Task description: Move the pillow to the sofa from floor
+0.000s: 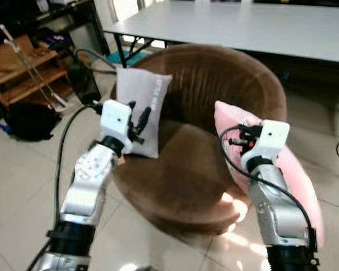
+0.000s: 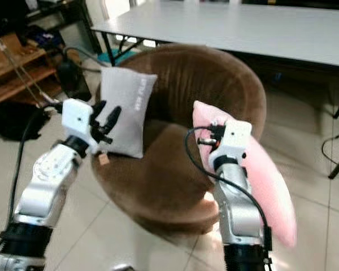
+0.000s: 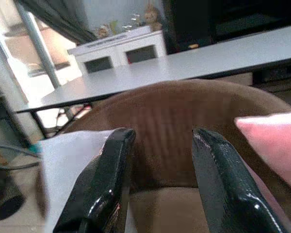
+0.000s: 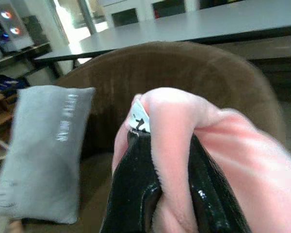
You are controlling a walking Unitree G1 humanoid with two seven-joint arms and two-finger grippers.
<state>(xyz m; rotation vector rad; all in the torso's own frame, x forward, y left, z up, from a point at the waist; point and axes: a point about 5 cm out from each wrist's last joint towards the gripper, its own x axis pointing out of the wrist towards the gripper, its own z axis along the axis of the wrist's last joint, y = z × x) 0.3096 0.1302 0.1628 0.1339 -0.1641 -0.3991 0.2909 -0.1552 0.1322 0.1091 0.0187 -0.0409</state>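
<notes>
A pink pillow (image 1: 296, 169) hangs over the right arm of the round brown sofa chair (image 1: 214, 84), held up off the floor. My right gripper (image 4: 162, 160) is shut on the pillow's top corner (image 4: 169, 121), the cloth pinched between its black fingers (image 4: 131, 194). A grey pillow (image 1: 144, 107) leans upright against the chair's left arm. My left gripper (image 1: 138, 121) is open just in front of the grey pillow, nothing between its fingers (image 3: 106, 189).
A long grey table (image 1: 243, 25) stands right behind the chair. Wooden shelves (image 1: 22, 73), a black bag (image 1: 28, 118) and cables (image 1: 68, 141) crowd the left. Tiled floor (image 1: 17, 186) lies in front and to the right.
</notes>
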